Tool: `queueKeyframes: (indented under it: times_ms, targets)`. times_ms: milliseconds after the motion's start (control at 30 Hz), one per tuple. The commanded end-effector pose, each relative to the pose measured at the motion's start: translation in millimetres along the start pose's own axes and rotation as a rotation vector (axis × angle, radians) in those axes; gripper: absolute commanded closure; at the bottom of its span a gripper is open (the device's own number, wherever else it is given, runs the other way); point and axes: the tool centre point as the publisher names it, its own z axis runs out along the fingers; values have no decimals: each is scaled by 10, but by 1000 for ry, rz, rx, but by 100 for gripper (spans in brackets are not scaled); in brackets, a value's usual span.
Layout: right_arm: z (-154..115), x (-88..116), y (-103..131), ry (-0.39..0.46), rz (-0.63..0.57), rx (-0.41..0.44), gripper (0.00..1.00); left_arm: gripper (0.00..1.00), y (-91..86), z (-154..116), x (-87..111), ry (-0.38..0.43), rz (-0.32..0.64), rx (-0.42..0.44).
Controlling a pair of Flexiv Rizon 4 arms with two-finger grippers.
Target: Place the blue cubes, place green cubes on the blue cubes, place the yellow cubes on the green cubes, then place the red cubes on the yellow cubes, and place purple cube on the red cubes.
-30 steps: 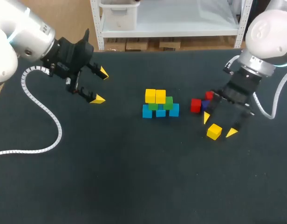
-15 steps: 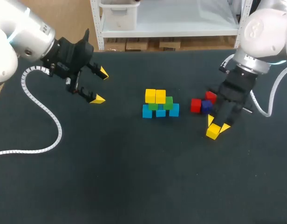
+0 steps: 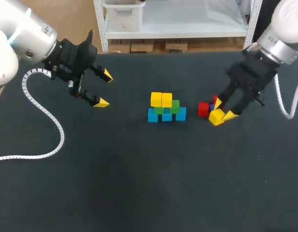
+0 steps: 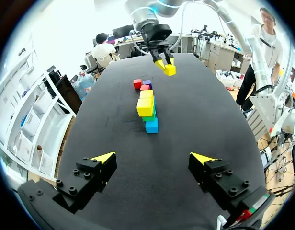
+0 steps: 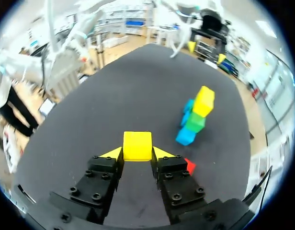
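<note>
Mid-table stands a stack: blue cubes [image 3: 167, 115] at the bottom, green cubes [image 3: 169, 107] on them, two yellow cubes [image 3: 161, 99] on top. The stack's yellow cubes [image 4: 145, 106] lie ahead of my open left gripper [image 4: 153, 157], which hangs at the far left [image 3: 104, 89]. My right gripper [image 3: 220, 115] is shut on a loose yellow cube [image 3: 216, 117], held above the table right of the stack. This yellow cube [image 5: 137, 145] sits between both fingers of the right gripper [image 5: 137, 152]. Red cubes [image 3: 203, 108] and a partly hidden purple cube [image 3: 212, 107] lie by the right gripper.
A white coiled cable [image 3: 42, 116] from my left arm trails over the table's left side. A red cube [image 5: 189, 166] shows on the cloth just beside the right gripper's finger. The dark table [image 3: 139, 183] stretches wide in front of the stack.
My right gripper has shut on the loose yellow cube and lifted it off the table, carrying it back toward the red cubes. The left arm has stayed still.
</note>
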Motion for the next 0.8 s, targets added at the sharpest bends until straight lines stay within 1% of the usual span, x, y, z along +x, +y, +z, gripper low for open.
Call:
queueKeyframes:
  times_ms: [33, 100, 200, 267, 367, 500, 633, 800]
  targets:
    - [-42, -132, 44, -64, 391, 464, 100, 0, 13, 6, 5, -1, 1, 2]
    - [-65, -163, -27, -57, 434, 516, 100, 0, 13, 6, 5, -1, 1, 2]
    - [-66, -199, -129, -36, 481, 571, 100, 0, 13, 6, 5, -1, 1, 2]
    - [-45, -210, -192, -21, 505, 571, 100, 0, 13, 6, 5, -1, 1, 2]
    - [0, -243, -288, 30, 514, 570, 100, 0, 13, 6, 5, -1, 1, 2]
    - [59, -236, -425, 58, 550, 601, 100, 0, 13, 6, 5, -1, 1, 2]
    - [163, -238, -582, 54, 564, 603, 100, 0, 13, 6, 5, -1, 1, 2]
    - [240, -291, -738, 72, 535, 589, 100, 0, 13, 6, 5, -1, 1, 2]
